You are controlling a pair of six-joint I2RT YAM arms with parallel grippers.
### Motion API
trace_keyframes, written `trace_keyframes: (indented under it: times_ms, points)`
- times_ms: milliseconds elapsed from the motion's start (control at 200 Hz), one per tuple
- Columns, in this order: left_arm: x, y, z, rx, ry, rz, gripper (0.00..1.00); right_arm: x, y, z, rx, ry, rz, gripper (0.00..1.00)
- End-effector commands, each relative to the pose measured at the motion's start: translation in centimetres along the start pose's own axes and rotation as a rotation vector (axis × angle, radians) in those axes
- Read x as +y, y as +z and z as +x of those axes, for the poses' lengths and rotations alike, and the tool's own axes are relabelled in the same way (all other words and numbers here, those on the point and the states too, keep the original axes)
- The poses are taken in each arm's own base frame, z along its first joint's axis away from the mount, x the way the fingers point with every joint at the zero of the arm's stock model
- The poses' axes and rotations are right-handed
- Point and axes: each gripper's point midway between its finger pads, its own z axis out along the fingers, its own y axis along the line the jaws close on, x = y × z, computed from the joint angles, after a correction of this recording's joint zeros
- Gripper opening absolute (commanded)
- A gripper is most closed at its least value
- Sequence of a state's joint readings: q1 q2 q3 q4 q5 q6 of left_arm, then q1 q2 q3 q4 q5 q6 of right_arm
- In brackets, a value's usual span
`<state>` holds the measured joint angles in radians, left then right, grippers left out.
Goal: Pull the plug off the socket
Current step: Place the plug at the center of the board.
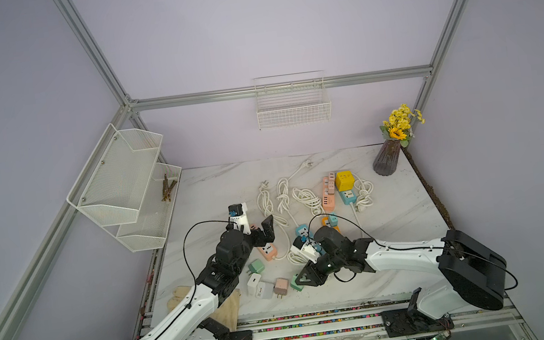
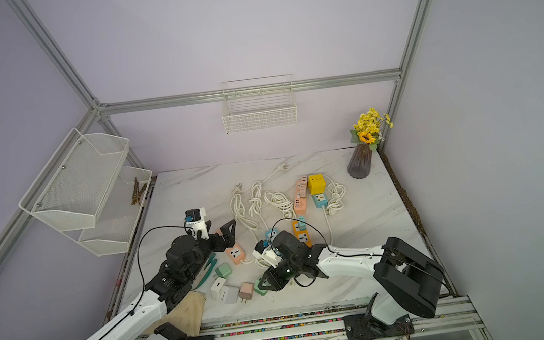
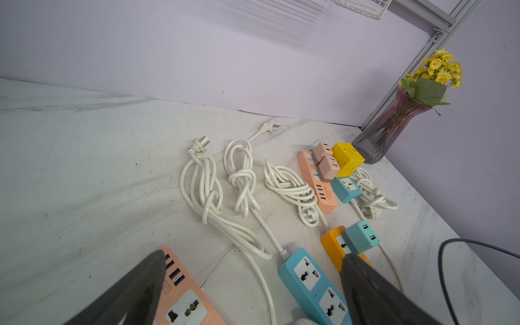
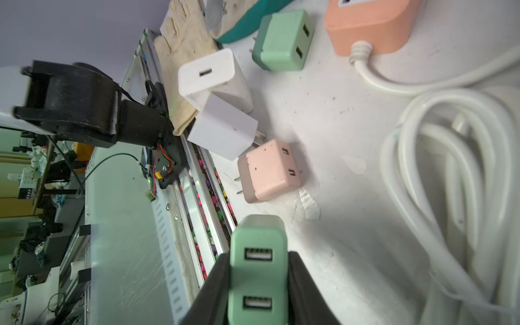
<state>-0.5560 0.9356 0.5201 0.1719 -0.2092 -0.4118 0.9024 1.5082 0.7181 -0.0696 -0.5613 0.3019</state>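
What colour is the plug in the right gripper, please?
The plug is mint green; right wrist view.

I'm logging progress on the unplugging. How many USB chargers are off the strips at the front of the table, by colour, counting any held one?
green chargers: 2, one lying, one in the right gripper
white chargers: 2
pink charger: 1
total: 5
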Motion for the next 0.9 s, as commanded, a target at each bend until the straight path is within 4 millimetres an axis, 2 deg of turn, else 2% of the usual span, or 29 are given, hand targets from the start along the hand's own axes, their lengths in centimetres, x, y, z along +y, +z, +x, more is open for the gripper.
trace_keyframes:
  times_ms: [0,170,380,460,640,785,895]
  points:
    - [0.3,-0.3,-0.8,-0.041,-0.026,-0.008,1.00,-0.4,0.6,0.1,0.032,-0.043,0.057,0.27]
    - [0.3,-0.2,-0.7,-0.040,-0.029,-0.005,1.00,-1.2,1.7,0.8,0.071,-0.037,0.094,0.33]
    - [0.1,0.2,-0.3,-0.022,-0.033,0.006,1.00,-2.6,0.7,0.0,0.022,-0.051,0.207,0.58]
    - [0.0,0.2,-0.3,-0.022,-0.033,0.009,0.99,-1.5,-1.1,-1.5,-0.063,-0.093,0.212,0.61]
    - [-0.2,0.3,-0.2,-0.018,-0.034,0.018,1.00,0.4,-5.6,-4.0,-0.276,-0.183,0.236,0.59]
    - [-0.4,0.4,-0.1,-0.016,-0.040,0.030,1.00,1.1,-11.3,-5.8,-0.540,-0.203,0.314,0.57]
    - [-0.6,0.6,0.1,-0.009,-0.044,0.043,1.00,0.7,-15.8,-5.9,-0.761,-0.180,0.379,0.56]
